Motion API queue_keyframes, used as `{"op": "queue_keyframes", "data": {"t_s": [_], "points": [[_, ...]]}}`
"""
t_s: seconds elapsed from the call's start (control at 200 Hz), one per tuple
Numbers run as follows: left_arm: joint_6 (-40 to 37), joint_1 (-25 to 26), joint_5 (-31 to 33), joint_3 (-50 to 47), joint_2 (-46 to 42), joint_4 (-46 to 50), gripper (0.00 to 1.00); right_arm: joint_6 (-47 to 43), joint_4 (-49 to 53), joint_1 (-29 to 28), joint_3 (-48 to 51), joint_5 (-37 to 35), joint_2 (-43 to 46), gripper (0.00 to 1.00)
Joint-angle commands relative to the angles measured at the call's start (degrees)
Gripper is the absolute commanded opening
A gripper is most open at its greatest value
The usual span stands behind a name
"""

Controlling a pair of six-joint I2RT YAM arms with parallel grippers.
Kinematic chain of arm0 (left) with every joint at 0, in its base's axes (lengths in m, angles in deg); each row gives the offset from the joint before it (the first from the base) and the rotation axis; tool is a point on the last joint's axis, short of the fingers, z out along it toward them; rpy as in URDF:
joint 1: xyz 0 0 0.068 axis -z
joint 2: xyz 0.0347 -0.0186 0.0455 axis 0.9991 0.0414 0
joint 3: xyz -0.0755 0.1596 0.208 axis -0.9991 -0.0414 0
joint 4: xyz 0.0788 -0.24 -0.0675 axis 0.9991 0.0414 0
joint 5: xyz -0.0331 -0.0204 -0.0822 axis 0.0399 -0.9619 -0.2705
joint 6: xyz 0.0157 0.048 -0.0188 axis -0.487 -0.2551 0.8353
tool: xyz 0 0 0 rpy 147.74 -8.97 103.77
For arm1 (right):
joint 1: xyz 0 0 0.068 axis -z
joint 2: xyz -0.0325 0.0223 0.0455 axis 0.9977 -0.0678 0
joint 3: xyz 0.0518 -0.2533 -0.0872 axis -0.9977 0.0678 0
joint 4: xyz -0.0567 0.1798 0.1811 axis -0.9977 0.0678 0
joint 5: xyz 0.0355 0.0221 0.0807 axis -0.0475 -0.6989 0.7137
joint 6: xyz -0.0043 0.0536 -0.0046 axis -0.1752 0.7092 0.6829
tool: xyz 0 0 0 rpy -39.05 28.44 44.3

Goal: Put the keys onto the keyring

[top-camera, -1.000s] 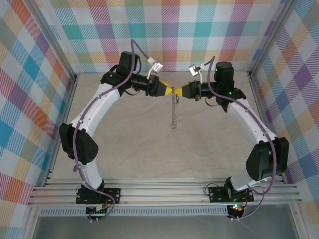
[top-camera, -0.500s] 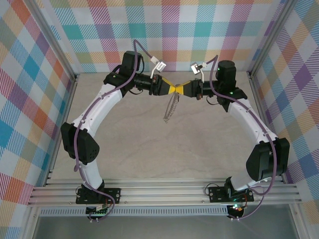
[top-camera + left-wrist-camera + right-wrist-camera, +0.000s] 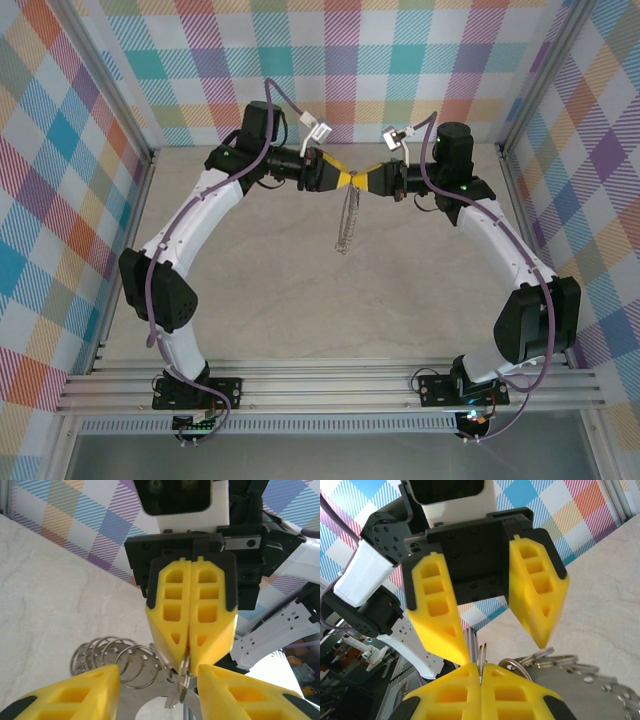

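Swung back nearer plumb since 0.5 s ago, keyring (image 3: pixel 347 222) hangs over table (image 3: pixel 250 300) where both arms meet. Left wrist: left gripper (image 3: pixel 159 675) spread wide. Right wrist: right gripper (image 3: pixel 480 666) pinches keyring's top edge.

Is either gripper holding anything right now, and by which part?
The right gripper pinches the keyring by the top of its thin rim; the left gripper is open, holding nothing.

The top camera looks down from above and behind the arm bases over the worktop (image 3: pixel 250 300). Near its far edge, the wrist cameras face each other closely, sharing the right hand (image 3: pixel 187 657) and the left hand (image 3: pixel 504 650).
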Motion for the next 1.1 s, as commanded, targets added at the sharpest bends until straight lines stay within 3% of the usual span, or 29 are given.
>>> {"op": "queue_keyframes", "data": {"t_s": [0.0,1.095], "points": [[-1.46,-1.27,0.48,0.57,-3.86,0.32,0.46,0.34,-2.80,0.22,0.48,1.05,1.99,0.00],[-0.75,-0.08,-2.60,3.22,-0.27,0.92,0.43,3.37,-6.57,0.15,0.92,0.68,2.28,0.00]]}}
